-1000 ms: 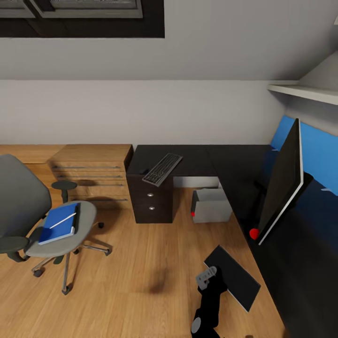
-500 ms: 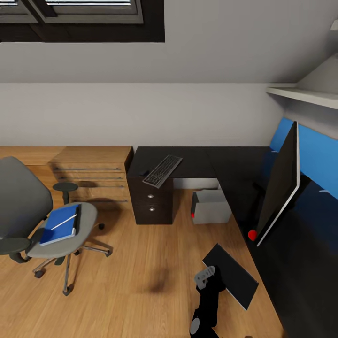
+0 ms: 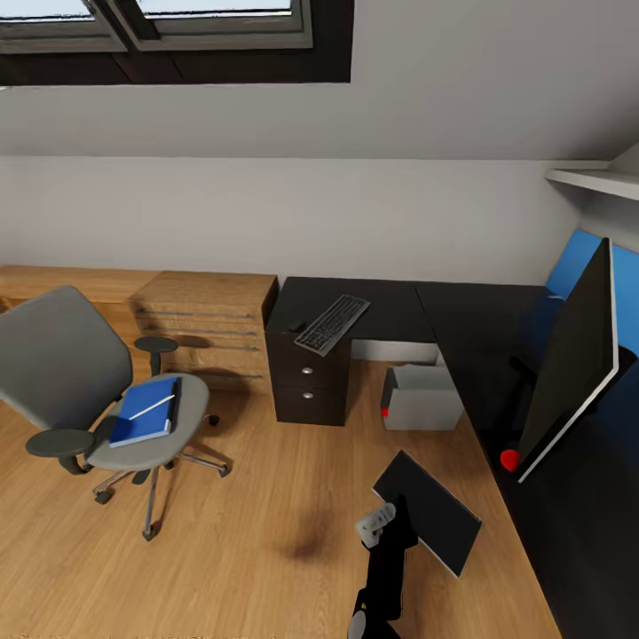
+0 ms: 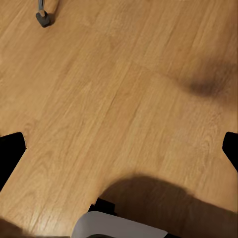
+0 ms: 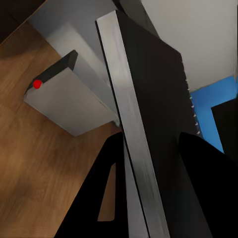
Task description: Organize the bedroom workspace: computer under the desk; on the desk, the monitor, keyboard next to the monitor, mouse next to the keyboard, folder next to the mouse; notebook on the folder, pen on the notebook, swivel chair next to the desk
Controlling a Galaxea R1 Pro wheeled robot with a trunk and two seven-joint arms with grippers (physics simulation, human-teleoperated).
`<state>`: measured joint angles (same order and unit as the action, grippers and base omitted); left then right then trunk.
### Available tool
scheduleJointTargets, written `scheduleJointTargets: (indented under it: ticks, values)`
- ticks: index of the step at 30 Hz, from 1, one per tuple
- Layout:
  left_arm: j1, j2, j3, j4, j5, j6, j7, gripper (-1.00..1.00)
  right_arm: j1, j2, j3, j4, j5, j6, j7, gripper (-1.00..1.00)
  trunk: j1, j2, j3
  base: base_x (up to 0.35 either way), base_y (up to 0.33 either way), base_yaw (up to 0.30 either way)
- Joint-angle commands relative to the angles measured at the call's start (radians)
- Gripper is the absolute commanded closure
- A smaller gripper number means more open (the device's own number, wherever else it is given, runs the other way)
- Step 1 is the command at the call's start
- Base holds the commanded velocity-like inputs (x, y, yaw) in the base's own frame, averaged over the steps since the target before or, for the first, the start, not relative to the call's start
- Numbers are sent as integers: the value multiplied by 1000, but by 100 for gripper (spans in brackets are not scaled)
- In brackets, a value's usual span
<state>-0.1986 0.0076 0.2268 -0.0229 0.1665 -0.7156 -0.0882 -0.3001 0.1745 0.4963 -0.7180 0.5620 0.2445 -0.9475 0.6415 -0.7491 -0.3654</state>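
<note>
Right arm (image 3: 383, 581): black, rises from the bottom centre of the head view, bent slightly toward the right. Right end effector (image 3: 398, 516): clamped on the notebook (image 3: 429, 522), with dark fingers (image 5: 101, 198) pressed against both faces of the slab in the right wrist view. Left end effector (image 4: 119, 148): spread wide, with fingertips (image 4: 10, 153) at opposite edges of its wrist view, gripping nothing.

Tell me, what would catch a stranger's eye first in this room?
Probably the big black monitor standing tilted on the black desk at the right, against a blue panel. Next, the grey swivel chair on the wooden floor at the left, with the bright blue folder on its seat. In front, the right pincer grips a dark notebook.
</note>
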Motion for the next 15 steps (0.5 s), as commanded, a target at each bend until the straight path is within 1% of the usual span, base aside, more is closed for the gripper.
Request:
scheduleJointTargets:
  ticks: [1, 5, 9, 12, 15]
  values:
    - [-1, 0, 2, 1, 10, -2, -9, -100, -1, 0, 13, 1, 5, 5, -23, 100, 0, -1, -1, 0, 0, 236]
    - [-1, 0, 2, 1, 10, -2, -11, -100, 0, 0, 26, 2, 4, -4, -46, 100, 0, -1, -1, 0, 0, 198]
    - [-1, 0, 2, 1, 10, -2, -13, -100, 1, 0, 33, 3, 4, -9, -58, 100, 0, -1, -1, 0, 0, 151]
    - [-1, 0, 2, 1, 10, -2, -14, -100, 1, 0, 35, 3, 4, -10, -60, 100, 0, -1, -1, 0, 0, 125]
    - [-1, 0, 2, 1, 10, -2, -15, -100, 1, 0, 35, 3, 4, -11, -63, 100, 0, -1, -1, 0, 0, 63]
